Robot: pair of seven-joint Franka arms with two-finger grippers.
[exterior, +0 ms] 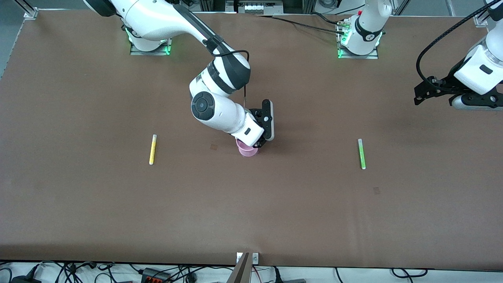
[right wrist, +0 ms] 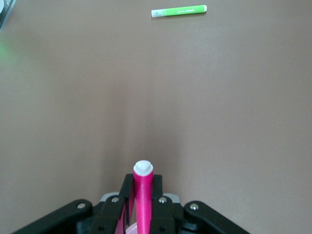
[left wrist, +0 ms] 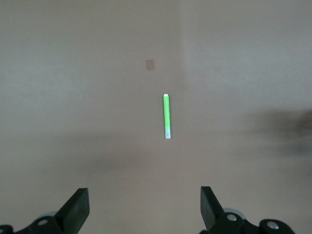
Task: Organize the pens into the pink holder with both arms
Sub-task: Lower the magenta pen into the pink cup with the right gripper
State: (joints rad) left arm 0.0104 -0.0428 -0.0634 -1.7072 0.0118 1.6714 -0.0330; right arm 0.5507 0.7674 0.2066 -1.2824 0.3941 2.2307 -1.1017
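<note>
The green pen [exterior: 361,153] and the yellow pen [exterior: 153,149] are lying nearest the camera on the brown surface [exterior: 251,212]. They are lying flat and well apart. The green pen is sitting toward the left arm's end of the surface. The yellow pen is sitting toward the right arm's end. Both are pointing roughly toward the camera, with nothing touching them.

A little farther from the camera, between the two pens, the pink cup [exterior: 247,149] is standing upright on the surface. The right gripper [right wrist: 141,214] is hanging just over the cup, and the arm is hiding the upper part of the cup in the front view. Its fingers [right wrist: 161,207] are squeezing tight on a bright pink pen [right wrist: 143,197]. In the right wrist view the pen is sticking out straight between the fingers, with its white tip [right wrist: 143,168] showing. A bit of the cup's pink rim is peeking out under the pen.

Farthest up, the left gripper [left wrist: 145,209] is waiting in the air near the left arm's edge of the surface. Its fingers [left wrist: 78,207] are spread wide and are holding nothing. In the left wrist view the green pen is showing on the surface past the spread fingers.
</note>
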